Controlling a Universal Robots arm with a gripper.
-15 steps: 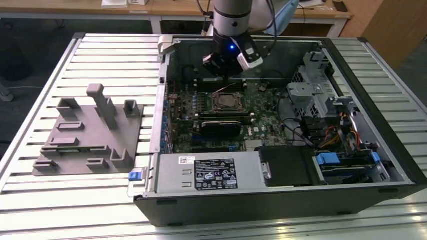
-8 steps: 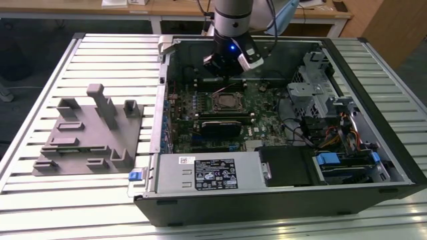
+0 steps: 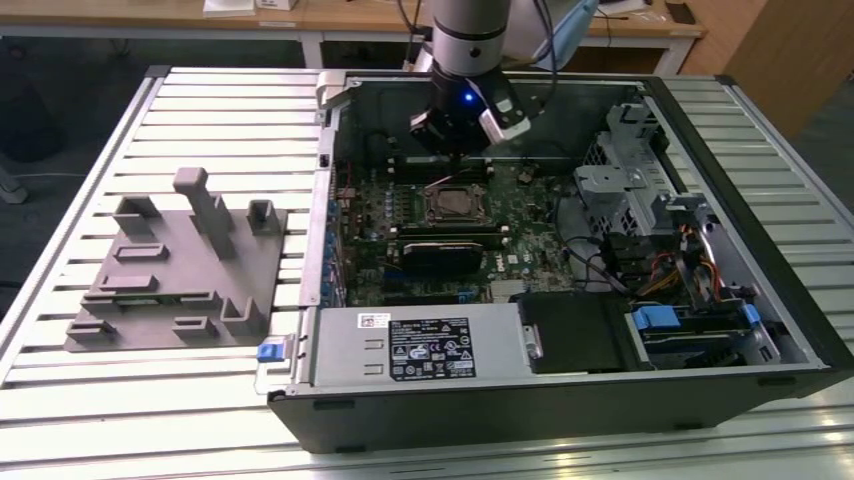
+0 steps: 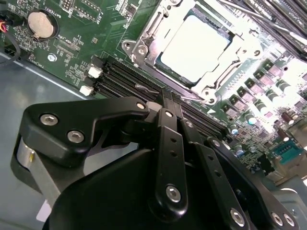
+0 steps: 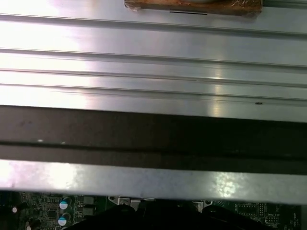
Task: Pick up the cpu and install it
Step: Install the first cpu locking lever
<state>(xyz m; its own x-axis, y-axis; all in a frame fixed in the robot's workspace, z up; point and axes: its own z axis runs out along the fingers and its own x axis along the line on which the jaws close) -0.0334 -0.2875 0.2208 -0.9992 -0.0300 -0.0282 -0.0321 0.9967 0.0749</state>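
Cpu (image 4: 194, 47) seated in socket (image 4: 144, 50)

Ext view looks down on case (image 3: 561, 400); wrist views close above motherboard (image 4: 72, 52).

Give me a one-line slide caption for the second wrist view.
Gripper poised over the motherboard, with the cpu seated in its socket beyond the fingertips.

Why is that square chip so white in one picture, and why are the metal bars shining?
In the second wrist view, glare washes out the cpu in its socket to plain white; in the first wrist view, light streaks along the table slats; the exterior view is evenly lit, the case interior darker.
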